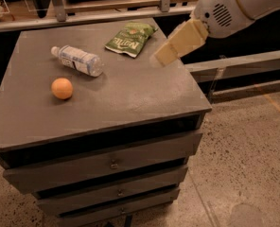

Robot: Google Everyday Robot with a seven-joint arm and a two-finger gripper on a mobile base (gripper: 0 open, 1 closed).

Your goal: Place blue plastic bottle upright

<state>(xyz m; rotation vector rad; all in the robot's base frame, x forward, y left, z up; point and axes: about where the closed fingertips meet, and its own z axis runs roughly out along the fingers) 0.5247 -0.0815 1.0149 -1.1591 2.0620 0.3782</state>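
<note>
Since the blue plastic bottle (pixel 77 60) is lying on its side, step: approach is judged to be in hand; nothing is gripped or raised.
bottle: laid on the cabinet (pixel 130 96) top, back-left part; white cap pointed at the cabinet's back-left corner, base toward its middle.
gripper (pixel 167 53): held above the cabinet's back-right part, close to its right edge, well apart from the bottle; no contact is seen.
gripper state: spread or pressed together cannot be told.
orange (pixel 62 88): sat on the cabinet's left part, nearer its front than the bottle; near the bottle, not touching.
snack bag (pixel 130 38): laid flat by the cabinet's back edge, right of its middle, roughly between gripper and bottle.
progress: judged early; reach, grasp, rotation and set-down are all left.
risk, roll: a round body on a flat top; if it is nudged before being clamped, it can be sent toward the cabinet's left or back edge.
risk, bag: it can be clipped or dragged if the cabinet top is crossed too low.
risk, orange: it can be knocked off the cabinet's front if the approach is made from that side.
risk, slip: a thin, smooth wall can be squeezed out or crushed.
risk, topple: a light, narrow base can be tipped if it is released tilted.
</note>
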